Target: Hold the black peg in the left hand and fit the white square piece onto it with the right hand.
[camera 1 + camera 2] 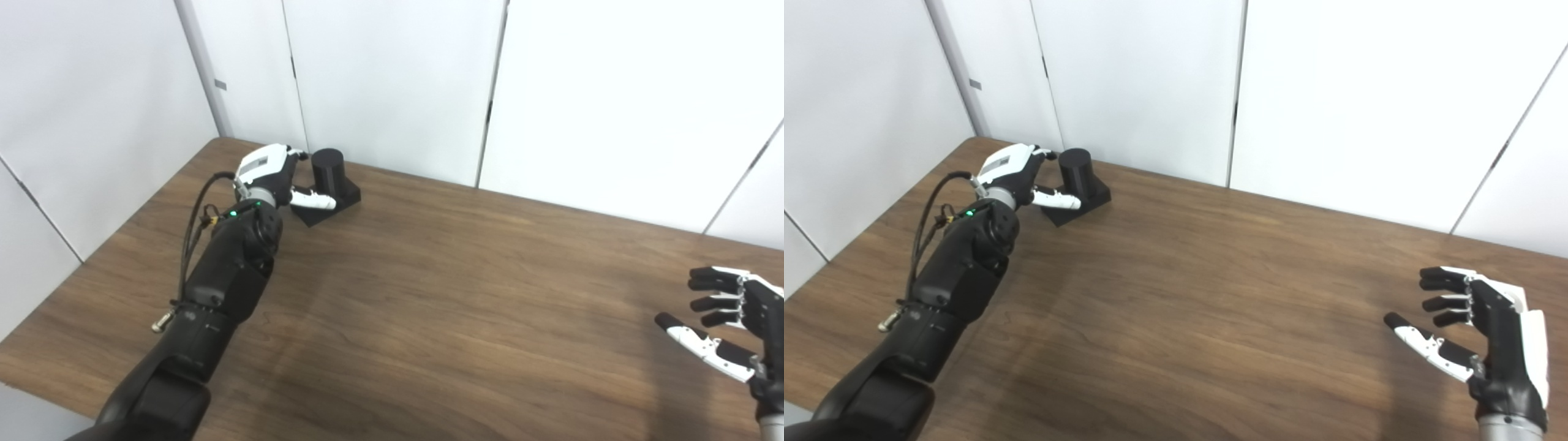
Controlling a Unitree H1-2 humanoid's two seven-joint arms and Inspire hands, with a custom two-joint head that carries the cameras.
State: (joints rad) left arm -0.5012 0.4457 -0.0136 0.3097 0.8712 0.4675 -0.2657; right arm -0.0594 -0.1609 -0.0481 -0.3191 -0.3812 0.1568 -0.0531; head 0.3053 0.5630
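the left hand [269, 174] reaches around the black peg [328, 173], fingers apart, grip unclear. the right hand [1482, 334] waits open and empty; no white piece shows.

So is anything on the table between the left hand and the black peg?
Nothing visible. The left hand is already right beside the black peg, its thumb lying over the peg's square base, with only bare table around them.

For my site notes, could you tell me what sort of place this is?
Probably a robot test booth: a bare wooden table enclosed by plain white panels, with only a black peg on it.
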